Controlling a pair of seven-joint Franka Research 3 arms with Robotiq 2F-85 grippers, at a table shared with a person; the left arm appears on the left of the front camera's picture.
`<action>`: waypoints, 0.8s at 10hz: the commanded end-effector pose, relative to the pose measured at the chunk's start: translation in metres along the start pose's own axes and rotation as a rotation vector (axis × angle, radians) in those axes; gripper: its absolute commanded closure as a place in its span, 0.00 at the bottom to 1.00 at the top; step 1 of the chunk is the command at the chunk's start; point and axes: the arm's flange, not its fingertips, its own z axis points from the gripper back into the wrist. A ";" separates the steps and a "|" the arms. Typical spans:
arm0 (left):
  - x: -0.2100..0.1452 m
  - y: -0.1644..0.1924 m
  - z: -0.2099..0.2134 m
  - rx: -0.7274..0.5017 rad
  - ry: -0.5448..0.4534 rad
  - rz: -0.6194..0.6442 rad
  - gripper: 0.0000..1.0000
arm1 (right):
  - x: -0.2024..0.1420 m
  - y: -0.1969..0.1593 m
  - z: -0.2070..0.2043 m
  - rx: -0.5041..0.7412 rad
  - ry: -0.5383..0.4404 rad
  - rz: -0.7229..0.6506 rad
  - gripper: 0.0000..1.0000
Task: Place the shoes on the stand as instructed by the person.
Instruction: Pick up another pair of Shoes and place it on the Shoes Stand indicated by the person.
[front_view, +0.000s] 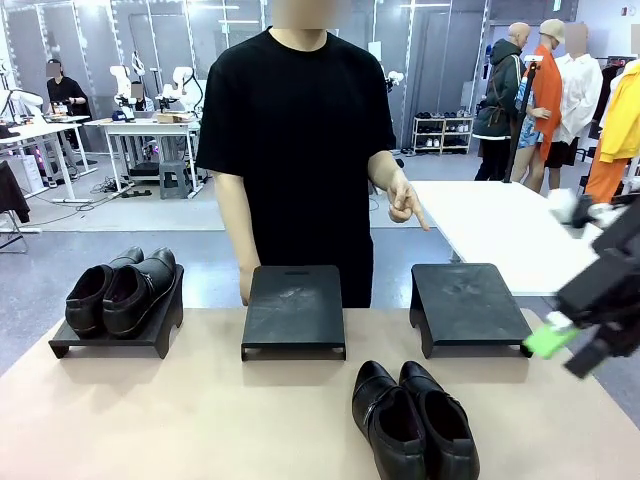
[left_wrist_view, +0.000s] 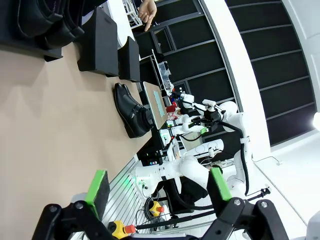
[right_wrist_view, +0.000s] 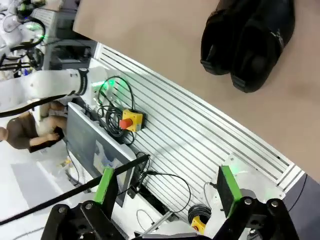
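Pointing hand of the person, index finger angled down-right.

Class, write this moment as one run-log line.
one pair: on left stand | other pair: on table | hand: pointing toward right stand | left gripper: open | right gripper: open

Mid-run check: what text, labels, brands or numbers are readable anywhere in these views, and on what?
No text can be read in any view.
Left stand, middle stand, right stand: plain black, no label.
Table pair of shoes, racked pair of shoes: no brand mark showing.
Person's T-shirt: plain black, no print.
Monitor in the right wrist view: content too blurred to read.
Yellow stop-button box: no readable marking.
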 end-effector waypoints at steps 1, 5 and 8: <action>-0.002 -0.001 0.002 -0.006 0.006 -0.006 0.00 | 0.034 0.010 -0.028 -0.055 0.010 -0.057 0.00; -0.002 -0.001 0.002 -0.006 0.006 -0.006 0.00 | 0.069 0.006 -0.100 -0.210 -0.075 -0.137 0.00; -0.002 -0.001 0.002 -0.006 0.006 -0.006 0.00 | 0.087 0.000 -0.139 -0.287 -0.126 -0.171 0.00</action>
